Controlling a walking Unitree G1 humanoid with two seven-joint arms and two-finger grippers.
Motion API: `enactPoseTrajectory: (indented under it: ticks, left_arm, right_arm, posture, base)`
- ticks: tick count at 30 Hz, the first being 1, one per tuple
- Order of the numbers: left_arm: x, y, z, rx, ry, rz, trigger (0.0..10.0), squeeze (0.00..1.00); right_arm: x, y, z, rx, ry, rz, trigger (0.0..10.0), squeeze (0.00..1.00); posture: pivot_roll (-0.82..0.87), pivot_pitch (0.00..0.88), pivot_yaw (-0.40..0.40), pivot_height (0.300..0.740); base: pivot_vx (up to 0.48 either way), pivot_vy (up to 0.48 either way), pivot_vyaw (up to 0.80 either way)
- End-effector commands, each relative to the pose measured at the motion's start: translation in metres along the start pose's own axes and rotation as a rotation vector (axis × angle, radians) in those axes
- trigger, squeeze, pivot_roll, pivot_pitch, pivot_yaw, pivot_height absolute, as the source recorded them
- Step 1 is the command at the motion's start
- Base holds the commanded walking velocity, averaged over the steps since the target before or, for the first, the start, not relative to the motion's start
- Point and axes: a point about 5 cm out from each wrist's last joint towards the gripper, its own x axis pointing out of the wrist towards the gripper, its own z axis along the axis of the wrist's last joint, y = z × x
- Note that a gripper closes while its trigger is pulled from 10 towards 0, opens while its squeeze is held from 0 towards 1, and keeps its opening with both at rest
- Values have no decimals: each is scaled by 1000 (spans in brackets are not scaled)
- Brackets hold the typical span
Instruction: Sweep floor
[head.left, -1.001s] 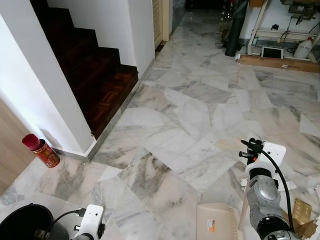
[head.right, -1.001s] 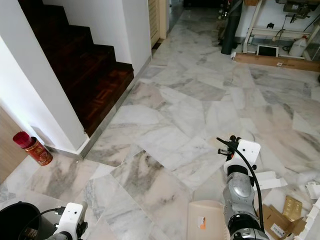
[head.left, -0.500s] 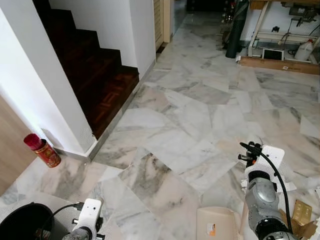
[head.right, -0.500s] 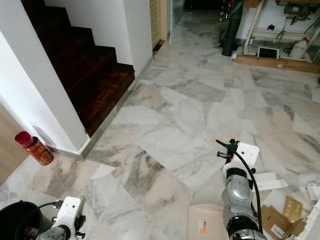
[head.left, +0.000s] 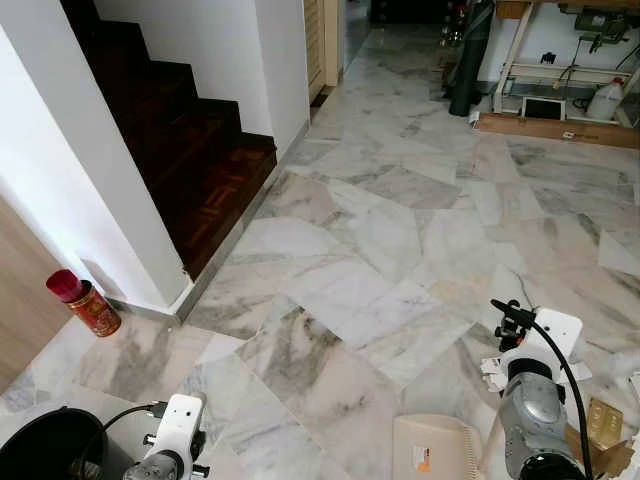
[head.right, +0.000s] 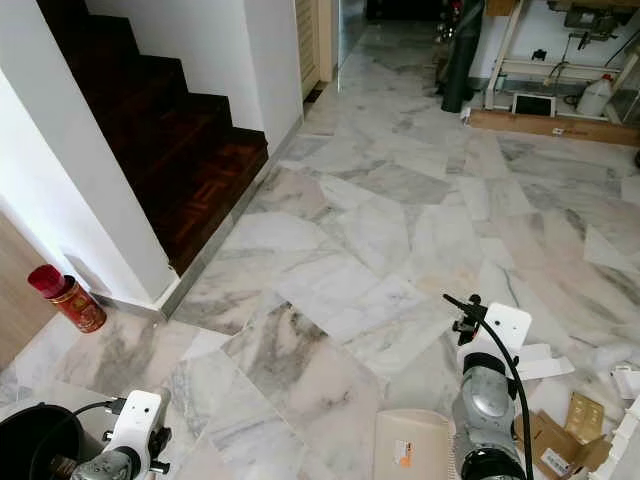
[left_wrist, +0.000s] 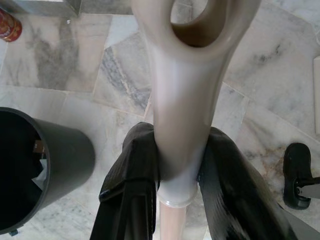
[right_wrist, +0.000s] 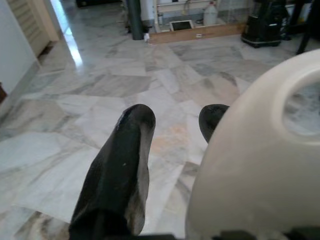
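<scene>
My left gripper (left_wrist: 180, 165) is shut on the beige broom handle (left_wrist: 182, 100), which has a hang hole at its end. The left wrist (head.left: 178, 432) sits low at the picture's bottom, beside a black bin (head.left: 50, 455). My right gripper (right_wrist: 175, 120) holds the beige dustpan handle (right_wrist: 260, 150), which lies against one finger and hides most of it. The dustpan (head.left: 435, 450) rests on the marble floor (head.left: 360, 240) just left of my right wrist (head.left: 540, 345). Cardboard scraps (head.left: 603, 425) and white paper bits (head.left: 497, 370) lie on the floor at the right.
Dark wooden stairs (head.left: 190, 150) rise at the left behind a white wall (head.left: 70, 200). A red can (head.left: 85, 302) stands at the wall's foot. Far off, a wooden plank (head.left: 555, 127), a white jug (head.left: 605, 97) and a dark post (head.left: 468, 60) line the back.
My right wrist has moved slightly lower and to the right. The left wrist has risen a little by the bin. The view has barely shifted.
</scene>
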Motion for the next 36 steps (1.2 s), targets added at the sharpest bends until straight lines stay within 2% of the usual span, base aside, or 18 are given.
enactPoseTrajectory:
  ticks: [1,5,6,7,12,13,20,23,25,26,27,28,31,32,33,36]
  left_arm:
    - [0,5,4,5,-14,13,10000,0]
    - [1,5,5,3,-16,13,10000,0]
    - [1,5,5,3,-17,14,10000,0]
    - [1,5,5,2,-18,14,10000,0]
    - [0,6,5,-2,-20,17,10000,0]
    - [0,6,5,-3,-20,19,10000,0]
    - [0,7,5,1,-18,20,10000,0]
    - [1,6,8,3,-29,19,10000,0]
    - [1,6,8,3,-30,19,10000,0]
    - [1,6,9,4,-31,20,10000,0]
    - [1,6,9,4,-34,20,10000,0]
    - [2,6,10,4,-35,21,10000,0]
    - [2,6,10,4,-36,22,10000,0]
    - [2,6,10,4,-36,22,10000,0]
    - [2,6,11,4,-36,22,10000,0]
    - [2,7,11,7,-37,21,10000,0]
  right_arm:
    - [2,-1,1,-14,7,-14,10000,0]
    - [6,-6,9,-1,-22,-48,10000,0]
    - [6,-9,10,-6,-29,-68,10000,251]
    - [6,-11,10,1,-32,-84,10000,1000]
    - [8,-17,12,37,-26,-137,10000,1000]
    - [8,-17,12,39,-25,-138,10000,0]
    - [10,-23,16,25,-42,-167,10000,0]
    - [11,-36,19,12,-47,-249,10000,0]
    - [11,-39,19,10,-47,-265,10000,0]
    - [11,-42,19,5,-45,-291,10000,122]
    - [10,-52,20,19,-41,-361,10000,1000]
    - [9,-58,20,27,-39,-406,10000,1000]
    - [10,-59,21,16,-37,-413,10000,973]
    - [10,-58,21,19,-36,-407,10000,647]
    - [11,-57,21,17,-36,-400,10000,0]
    - [11,-52,22,20,-43,-388,10000,0]
  posture:
    - [-21,7,36,740]
    - [-22,0,35,740]
    - [-20,0,35,740]
    - [-20,0,35,740]
    - [-12,0,36,740]
    - [-12,0,37,740]
    - [-13,0,38,740]
    - [-15,0,38,740]
    - [-15,0,38,740]
    - [-14,0,37,740]
    - [-13,0,37,740]
    - [-12,0,35,740]
    - [-12,0,35,740]
    - [-14,0,37,740]
    - [-14,0,37,740]
    - [-13,0,37,740]
  base:
    - [0,0,0]
    - [0,0,0]
    - [0,0,0]
    - [0,0,0]
    - [0,0,0]
    - [0,0,0]
    - [0,0,0]
    - [0,0,0]
    - [0,0,0]
    - [0,0,0]
    - [0,0,0]
    - [0,0,0]
    - [0,0,0]
    - [0,0,0]
    - [0,0,0]
    - [0,0,0]
